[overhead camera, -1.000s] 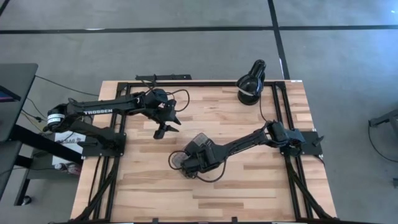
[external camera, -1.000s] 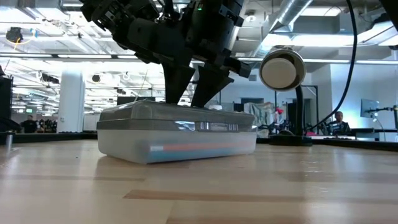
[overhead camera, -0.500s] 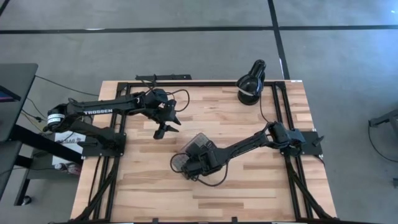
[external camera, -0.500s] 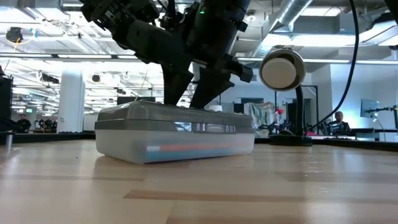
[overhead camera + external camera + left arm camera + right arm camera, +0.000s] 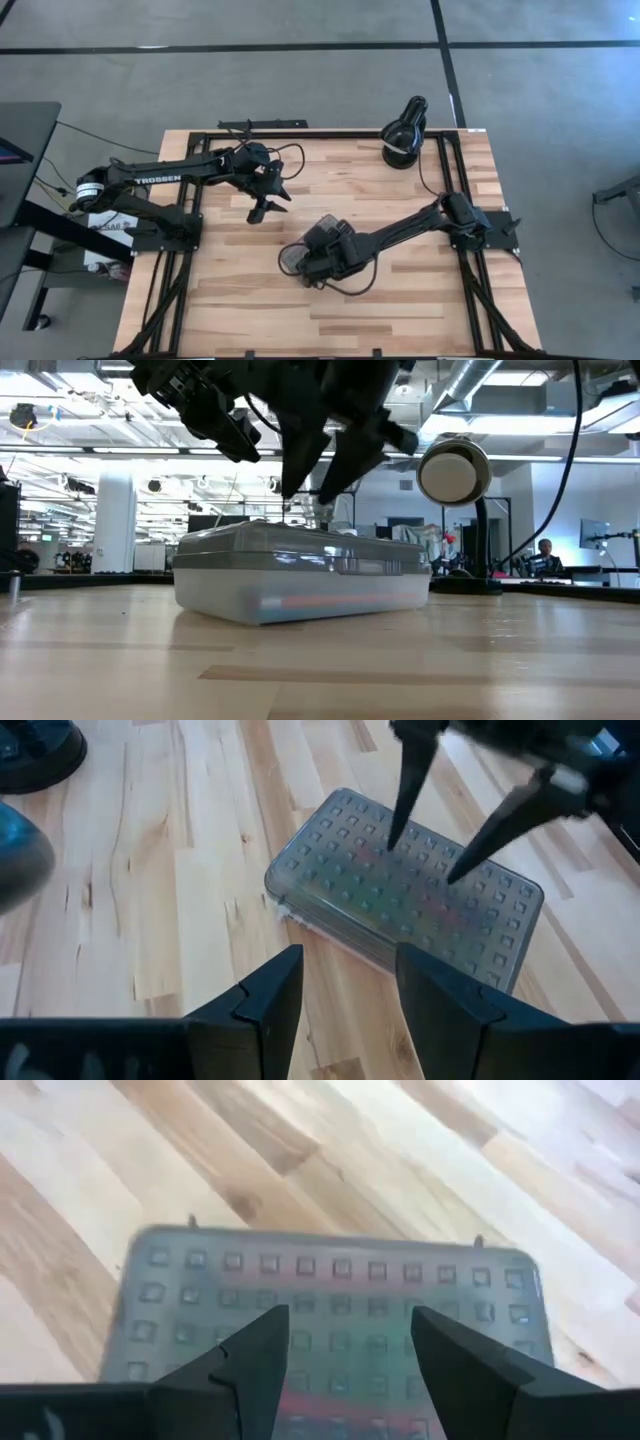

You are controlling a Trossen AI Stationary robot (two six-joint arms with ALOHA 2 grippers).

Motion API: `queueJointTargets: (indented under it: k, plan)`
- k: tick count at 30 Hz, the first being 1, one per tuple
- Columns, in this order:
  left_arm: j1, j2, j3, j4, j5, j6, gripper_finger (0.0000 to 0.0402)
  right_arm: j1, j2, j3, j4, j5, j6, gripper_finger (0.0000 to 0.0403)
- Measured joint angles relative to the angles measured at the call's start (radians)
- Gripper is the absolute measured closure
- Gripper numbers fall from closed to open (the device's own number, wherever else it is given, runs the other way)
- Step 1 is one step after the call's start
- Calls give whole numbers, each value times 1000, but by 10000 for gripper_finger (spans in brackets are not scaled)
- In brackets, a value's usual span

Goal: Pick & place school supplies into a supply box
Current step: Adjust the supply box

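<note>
The supply box, a clear case with a grey dotted lid, lies flat on the table near its middle, lid shut. Coloured school supplies show dimly through its clear wall. My right gripper hangs open just above the lid, fingertips pointing down and clear of it; in its own view the lid fills the lower part of the picture, with bare wood beyond it. My left gripper waits open above the table, left of and beyond the box, looking down at it.
A black round desk lamp stands at the far right corner; in the low view its head shows to the right of the box. Bare wood lies near the front edge.
My right gripper has risen from the lid, where its open fingertips stood a second ago, and now hangs clear of it, still open. The supply box has slid a little toward the table's right edge, staying flat and shut.
</note>
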Motion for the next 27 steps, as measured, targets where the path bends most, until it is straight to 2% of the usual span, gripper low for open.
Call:
queueJointTargets:
  k: [7, 12, 17, 22, 24, 27]
  plan:
    - [-1, 14, -1, -187, -5, 131, 246, 59, -67, 3, -101, 2, 77, 198]
    - [-19, 14, -31, -190, -6, 162, 246, 152, -74, 2, -181, -7, 168, 198]
    - [-43, 14, -98, -114, -7, 154, 246, 233, -73, 0, -246, -47, 301, 198]
    - [-77, 14, -188, 14, -1, 100, 246, 236, -73, -52, -295, -57, 449, 198]
    - [-88, 14, -217, 67, 1, 73, 246, 230, -73, -80, -254, -72, 452, 198]
    - [-97, 14, -247, 128, -3, 31, 246, 224, -73, -129, -120, -82, 364, 198]
